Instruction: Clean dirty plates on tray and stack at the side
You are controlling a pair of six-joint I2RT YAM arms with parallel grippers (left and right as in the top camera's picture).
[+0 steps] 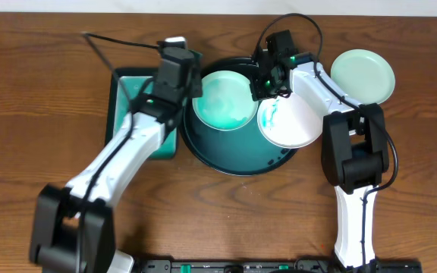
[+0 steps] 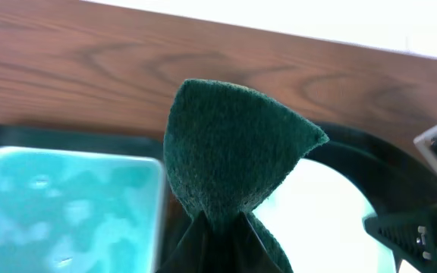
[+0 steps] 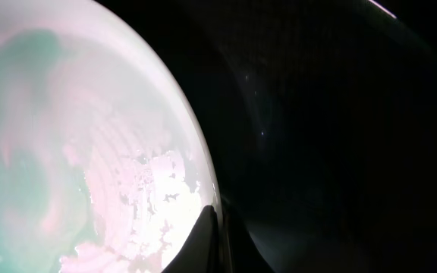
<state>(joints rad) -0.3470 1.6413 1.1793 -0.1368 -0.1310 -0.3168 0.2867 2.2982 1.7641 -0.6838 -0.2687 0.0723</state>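
Overhead, the white plate (image 1: 290, 121), streaked with a teal smear, lay across the right rim of the tray (image 1: 234, 163). A mint-green plate (image 1: 222, 100) with a cloudy teal film sat inside the tray, its edge pinched in the closed right hand, and a second mint-green plate (image 1: 363, 74) lay clean on the desk (image 1: 36, 76). The left hand (image 2: 218, 235) was clamped on a dark green scouring pad (image 2: 234, 144).
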